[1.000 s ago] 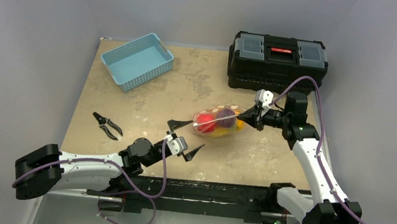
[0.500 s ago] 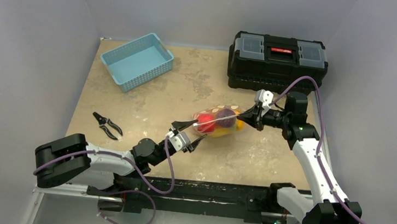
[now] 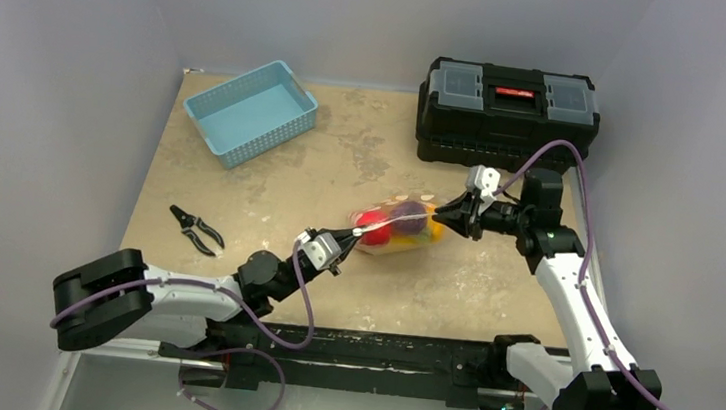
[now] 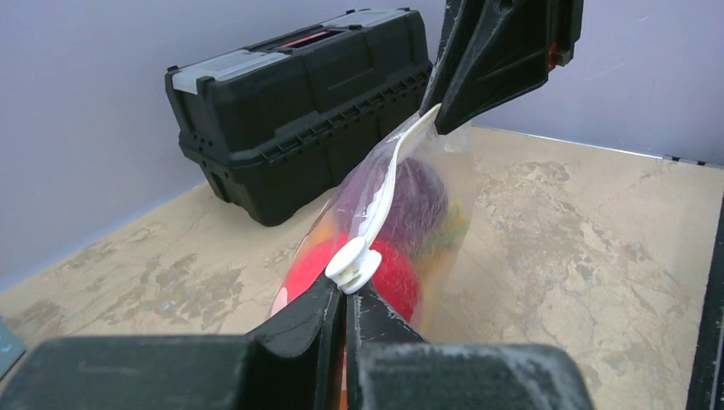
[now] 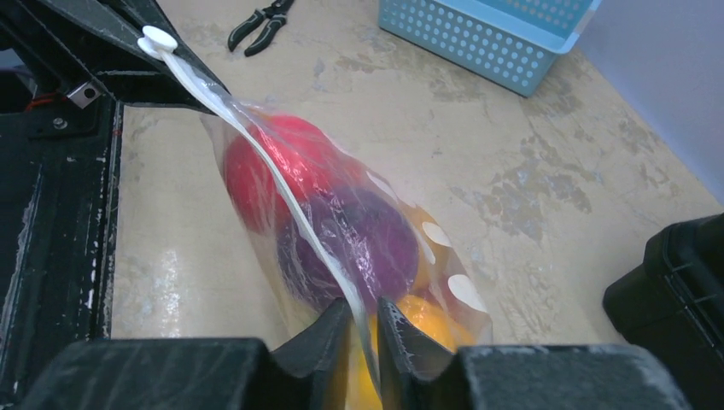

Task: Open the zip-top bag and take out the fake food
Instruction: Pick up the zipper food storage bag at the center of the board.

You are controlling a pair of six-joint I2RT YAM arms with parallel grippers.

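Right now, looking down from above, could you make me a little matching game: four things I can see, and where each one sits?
Things:
1 zip-top bag
2 basket
3 toolbox
4 pliers

Places:
A back left
B front left
C middle
D back right

Pairs: 1-C, 2-A, 3-D, 4-B

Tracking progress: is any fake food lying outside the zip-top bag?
No, the fake food sits inside the zip-top bag; none lies on the table.
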